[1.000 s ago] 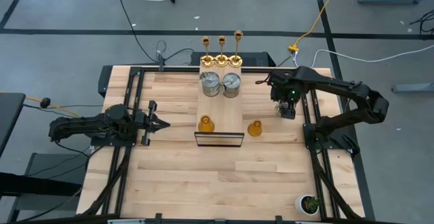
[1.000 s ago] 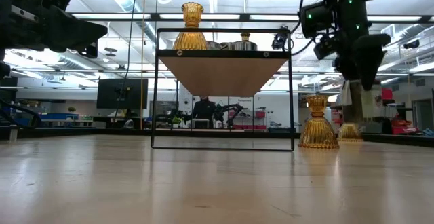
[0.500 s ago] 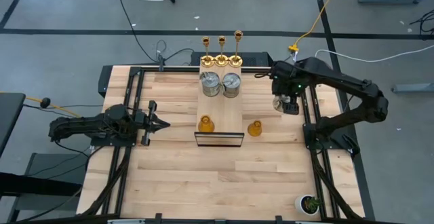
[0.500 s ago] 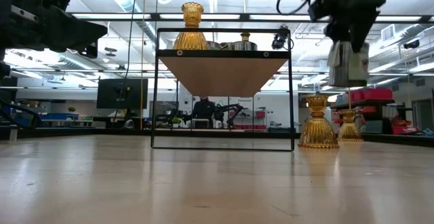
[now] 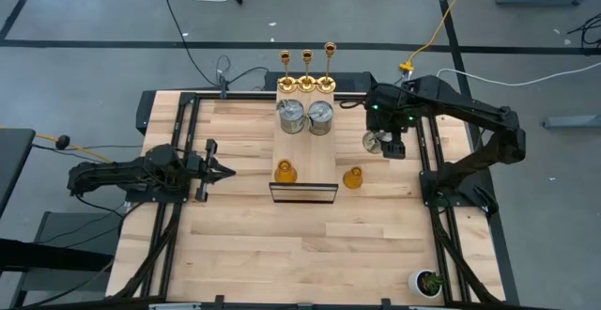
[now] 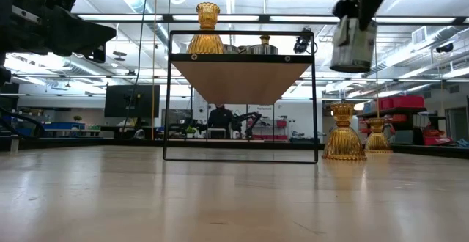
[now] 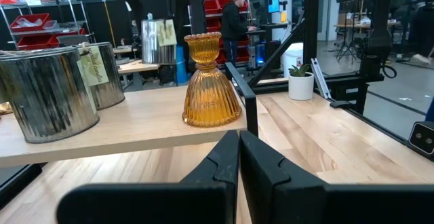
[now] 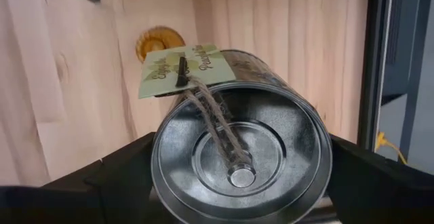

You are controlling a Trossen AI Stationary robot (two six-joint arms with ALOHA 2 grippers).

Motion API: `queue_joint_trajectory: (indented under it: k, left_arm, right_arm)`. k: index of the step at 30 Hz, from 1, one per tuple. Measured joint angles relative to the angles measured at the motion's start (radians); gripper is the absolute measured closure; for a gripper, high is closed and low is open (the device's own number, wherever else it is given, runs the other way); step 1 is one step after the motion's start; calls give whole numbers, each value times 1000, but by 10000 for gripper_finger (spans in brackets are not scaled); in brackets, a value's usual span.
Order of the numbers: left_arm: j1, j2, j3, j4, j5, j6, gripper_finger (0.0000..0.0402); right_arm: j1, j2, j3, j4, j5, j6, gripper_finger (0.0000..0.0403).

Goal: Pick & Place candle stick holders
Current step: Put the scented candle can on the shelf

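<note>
Jaws of the right gripper (image 8: 237, 203) grasping the round silver metal can (image 8: 241, 159) aloft should carry it level onto the raised wooden shelf (image 5: 319, 155), clearing its black frame.

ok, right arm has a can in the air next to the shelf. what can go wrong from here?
1. The right tool holds the silver can by its sides, high off the table; a slip means a long drop.
2. The shelf already carries two cans, so it could knock them while placing.
3. An amber holder stands below its path.
</note>
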Motion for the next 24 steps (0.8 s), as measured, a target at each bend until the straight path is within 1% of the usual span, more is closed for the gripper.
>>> queue_joint_trajectory:
  k: [15,24]
  left_arm:
    - [0,0,0,0,0,0,383]
    - [0,0,0,0,0,0,383]
  right_arm:
    - [115,229,261,2,-3,-3,39]
    - [172,348,370,5,-2,-26,39]
